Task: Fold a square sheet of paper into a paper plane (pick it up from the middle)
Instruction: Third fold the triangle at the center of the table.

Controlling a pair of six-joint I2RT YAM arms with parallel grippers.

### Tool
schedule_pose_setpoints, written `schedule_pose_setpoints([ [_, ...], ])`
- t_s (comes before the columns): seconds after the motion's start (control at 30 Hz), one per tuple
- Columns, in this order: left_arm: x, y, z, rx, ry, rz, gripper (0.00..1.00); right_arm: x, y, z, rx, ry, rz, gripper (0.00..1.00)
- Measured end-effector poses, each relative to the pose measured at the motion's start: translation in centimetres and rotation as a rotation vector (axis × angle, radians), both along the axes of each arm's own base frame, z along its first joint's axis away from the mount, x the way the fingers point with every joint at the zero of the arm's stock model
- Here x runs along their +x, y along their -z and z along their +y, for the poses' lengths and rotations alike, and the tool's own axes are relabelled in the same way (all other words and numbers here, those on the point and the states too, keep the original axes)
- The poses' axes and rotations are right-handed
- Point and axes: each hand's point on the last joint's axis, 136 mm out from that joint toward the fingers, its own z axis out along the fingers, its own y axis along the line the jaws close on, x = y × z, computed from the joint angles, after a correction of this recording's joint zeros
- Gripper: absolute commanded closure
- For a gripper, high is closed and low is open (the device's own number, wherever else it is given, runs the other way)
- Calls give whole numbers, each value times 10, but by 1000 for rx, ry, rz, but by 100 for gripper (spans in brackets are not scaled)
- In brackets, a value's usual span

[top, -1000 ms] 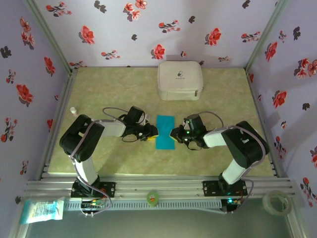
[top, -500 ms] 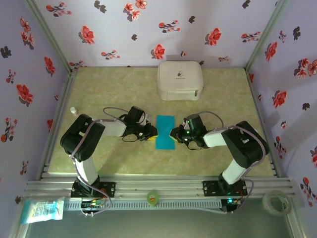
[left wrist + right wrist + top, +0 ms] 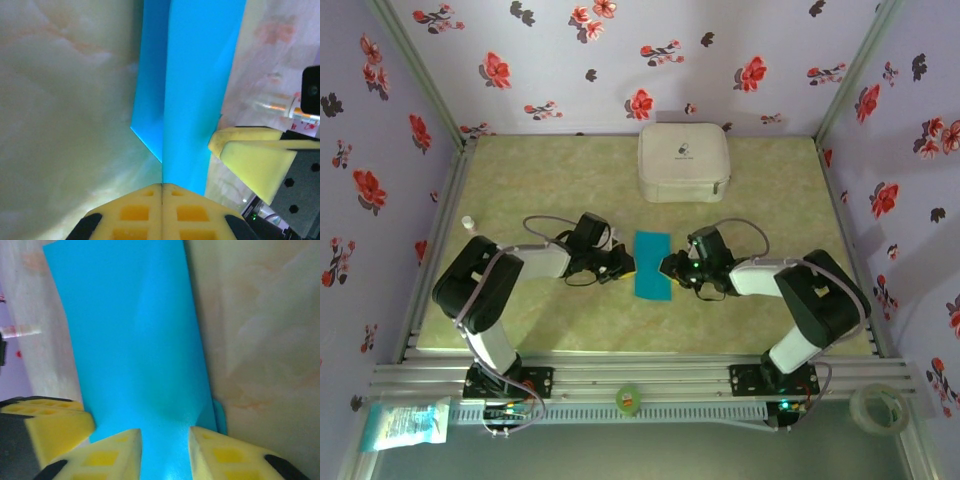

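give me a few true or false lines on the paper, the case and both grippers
1. The paper lies between the two grippers. True.
2. The left gripper is wide open. False: its pads are pressed together, with the paper's edge running into the seam between them.
3. The right gripper has its fingers apart, with paper in the gap. True.
4. The case sits on top of the paper. False: it lies apart from the paper, farther back on the table.
5. The paper is already a pointed dart. False: it is a narrow folded rectangle.
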Motion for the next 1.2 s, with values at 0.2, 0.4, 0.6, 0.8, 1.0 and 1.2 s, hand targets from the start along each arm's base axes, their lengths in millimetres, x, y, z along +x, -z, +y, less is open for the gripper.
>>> schedule_pose_setpoints([
  [0.2,0,-15,7,-7,-66,-5,100,-7,-45,16,-142,-128,-257,63],
  [0.4,0,-18,10,-9,-103,10,100,-45,-59,44,-294,-393,-622,57],
  [0.6,-1,-17,11,-5,-111,23,100,-75,-40,64,-472,-655,-864,53],
  [0.8,-3,-14,14,10,-115,36,100,-85,-34,76,-591,-753,-1039,50],
  [1.0,-4,-12,15,21,-117,46,100,-74,-22,67,-767,-752,-1105,50],
  [1.2,-4,-12,15,20,-117,45,100,-74,-17,67,-824,-775,-1133,51],
])
